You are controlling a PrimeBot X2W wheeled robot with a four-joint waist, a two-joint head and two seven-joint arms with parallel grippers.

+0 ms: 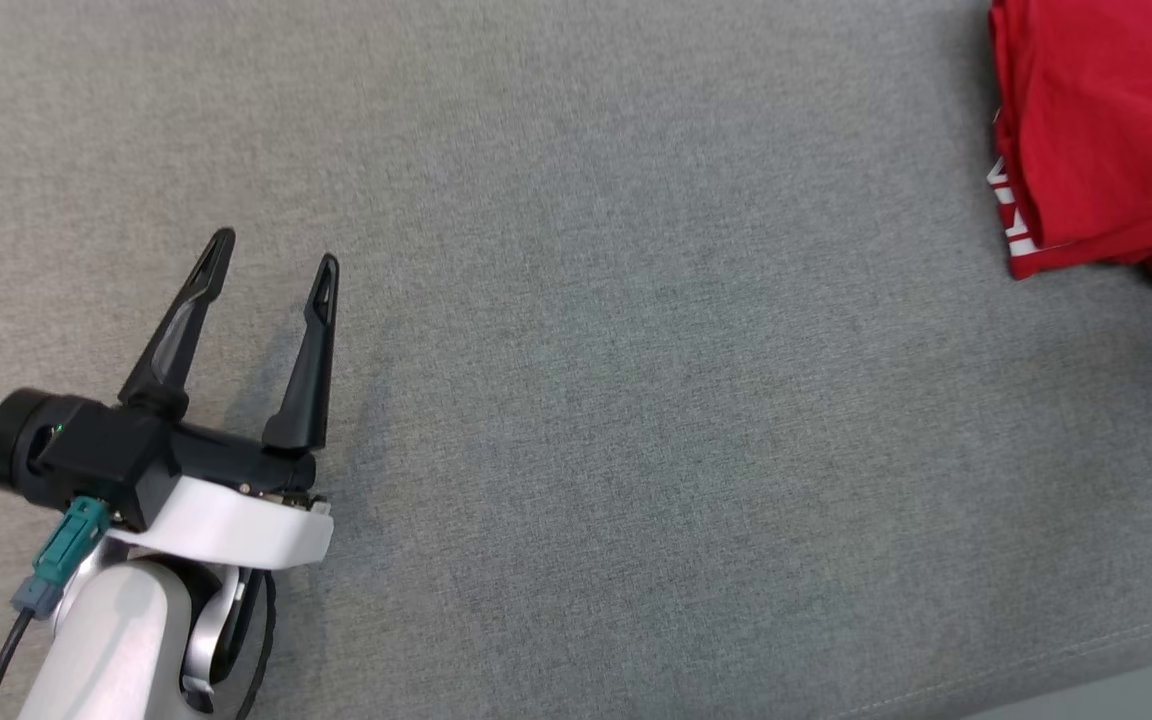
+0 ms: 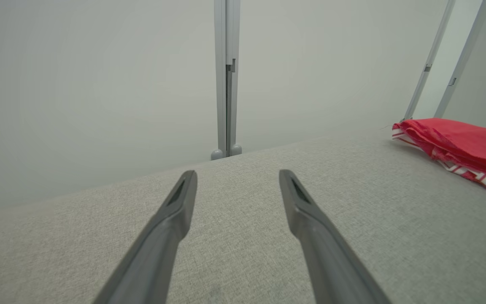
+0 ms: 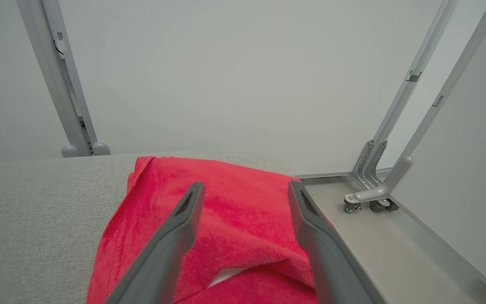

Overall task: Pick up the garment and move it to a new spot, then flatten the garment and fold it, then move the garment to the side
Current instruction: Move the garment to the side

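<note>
The garment (image 1: 1106, 130) is a red shirt with white print, folded into a thick pile at the far right of the grey fabric surface (image 1: 636, 400). The left wrist view has the garment (image 2: 462, 147) off at its right. My left gripper (image 1: 271, 250) hovers at the lower left, far from the shirt, its two dark fingers spread with nothing between them; the same open fingers (image 2: 236, 177) point across bare fabric. My right gripper (image 3: 245, 190) stands open just above the garment (image 3: 234, 219), which lies at the surface's right edge; nothing is gripped.
Pale wall panels with grey upright posts (image 2: 226, 80) back the surface. To the right of the shirt the surface ends, and a floor frame with castor wheels (image 3: 373, 202) sits below. A seam runs along the near edge (image 1: 1036, 660).
</note>
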